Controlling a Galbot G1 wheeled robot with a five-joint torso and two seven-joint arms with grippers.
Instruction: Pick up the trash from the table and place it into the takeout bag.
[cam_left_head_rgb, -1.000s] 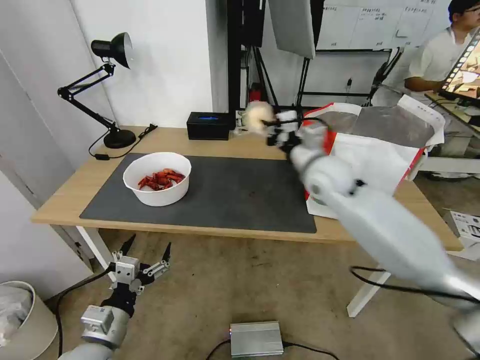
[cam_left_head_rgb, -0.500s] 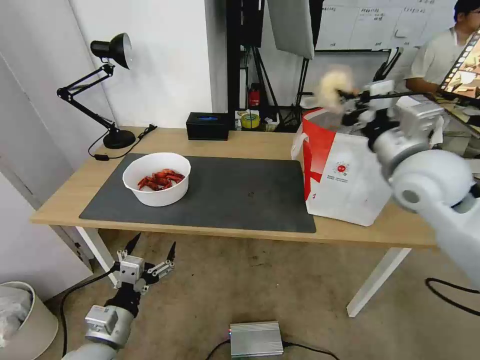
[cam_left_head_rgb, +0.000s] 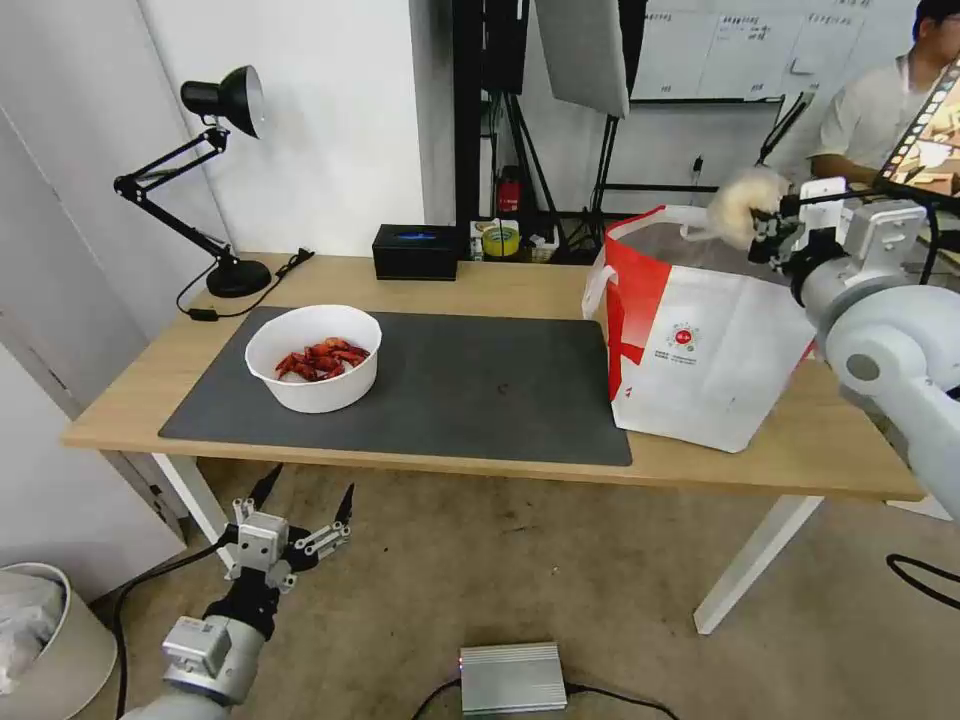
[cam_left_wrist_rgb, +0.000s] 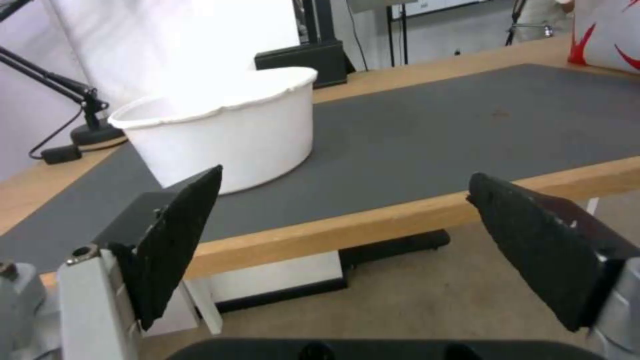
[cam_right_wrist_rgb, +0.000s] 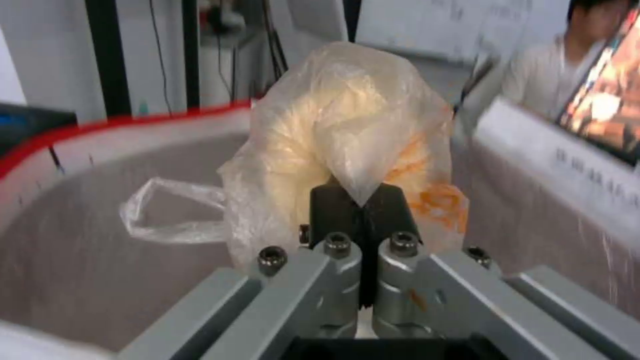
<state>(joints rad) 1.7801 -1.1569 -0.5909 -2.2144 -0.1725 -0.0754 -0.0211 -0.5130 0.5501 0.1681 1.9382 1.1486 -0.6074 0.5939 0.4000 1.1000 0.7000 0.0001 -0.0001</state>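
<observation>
Above the open mouth of the takeout bag (cam_left_head_rgb: 700, 340), the right claw (cam_left_head_rgb: 762, 222) pinches a small clear plastic bag (cam_right_wrist_rgb: 347, 150), its black fingers (cam_right_wrist_rgb: 333, 210) pressed together on the crumpled film. Low beside the surface (cam_left_head_rgb: 480, 285), the left claw (cam_left_head_rgb: 300, 500) hangs with fingers spread wide. A white bowl (cam_left_head_rgb: 315, 375) of red crayfish shells sits on the dark grey mat (cam_left_head_rgb: 480, 390), well apart from the takeout bag.

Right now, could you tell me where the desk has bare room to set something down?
The grey mat lies bare between the white bowl and the takeout bag. The back edge is crowded: lamp, black box.
</observation>
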